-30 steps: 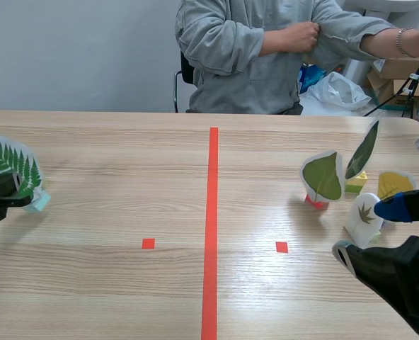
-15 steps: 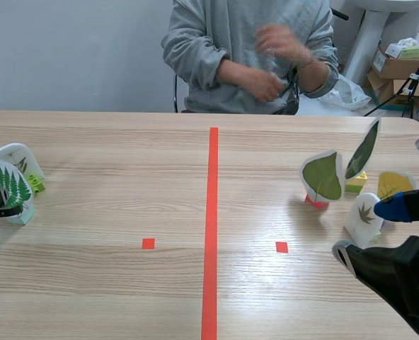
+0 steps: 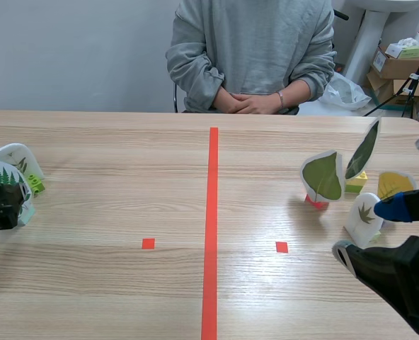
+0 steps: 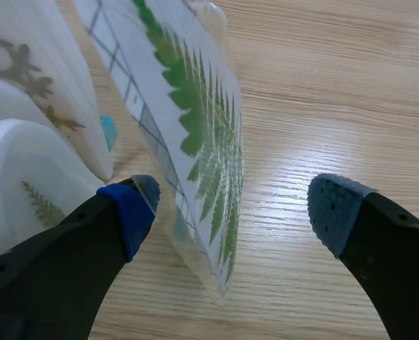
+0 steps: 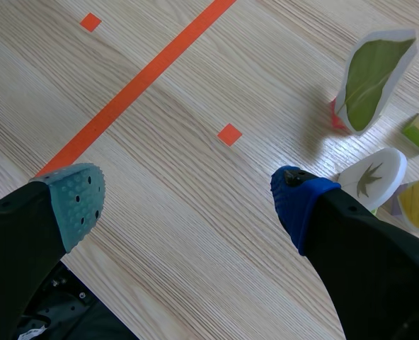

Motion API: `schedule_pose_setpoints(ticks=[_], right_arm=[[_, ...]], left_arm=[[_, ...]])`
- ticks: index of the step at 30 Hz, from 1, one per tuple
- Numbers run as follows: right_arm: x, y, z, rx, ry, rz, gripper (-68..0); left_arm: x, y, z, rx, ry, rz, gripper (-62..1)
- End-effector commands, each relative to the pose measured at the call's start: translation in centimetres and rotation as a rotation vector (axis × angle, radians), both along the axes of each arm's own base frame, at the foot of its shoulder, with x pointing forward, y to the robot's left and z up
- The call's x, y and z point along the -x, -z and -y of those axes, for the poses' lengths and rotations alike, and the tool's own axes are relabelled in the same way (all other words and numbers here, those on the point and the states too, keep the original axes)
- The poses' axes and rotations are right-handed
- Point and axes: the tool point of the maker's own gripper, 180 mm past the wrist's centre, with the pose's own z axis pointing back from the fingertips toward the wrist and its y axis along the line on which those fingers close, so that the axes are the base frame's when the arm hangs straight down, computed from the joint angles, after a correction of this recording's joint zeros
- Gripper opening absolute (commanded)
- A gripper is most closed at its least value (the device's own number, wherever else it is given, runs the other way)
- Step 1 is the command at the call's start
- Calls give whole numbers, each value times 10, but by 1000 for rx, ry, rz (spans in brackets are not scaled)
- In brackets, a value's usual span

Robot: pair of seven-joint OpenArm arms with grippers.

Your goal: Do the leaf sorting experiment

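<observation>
The left gripper (image 4: pixel 234 205) has set the white laminated fern card (image 4: pixel 202 120) down beside other sorted leaf cards (image 4: pixel 25 71), fingers now wide open, apparently releasing it; the right gripper (image 5: pixel 185 200) waits open, empty.

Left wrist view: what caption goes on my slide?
Open fingers straddle the fern leaf card on the wooden table.
</observation>
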Motion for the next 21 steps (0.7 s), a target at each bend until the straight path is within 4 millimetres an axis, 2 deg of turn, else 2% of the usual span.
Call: schedule_pose_setpoints(ticks=[1,5,9,12,15,21], right_arm=[[-2,-4,1,-4,-7,15,-194],[-2,-3,1,-3,-7,15,-194],[-2,-3,1,-1,-7,12,-194],[-2,-3,1,-1,-7,12,-194],[-2,-3,1,-1,-7,12,-194],[-2,-3,1,-1,-7,13,-194]], left_arm=[[1,-12,-1,-17,17,39,-140],[18,-16,-6,-42,13,45,-140],[44,-18,-14,-84,12,23,-140],[66,-29,-16,-127,39,27,-140],[86,-45,3,-145,154,33,-140],[115,-79,74,-133,430,57,-140]])
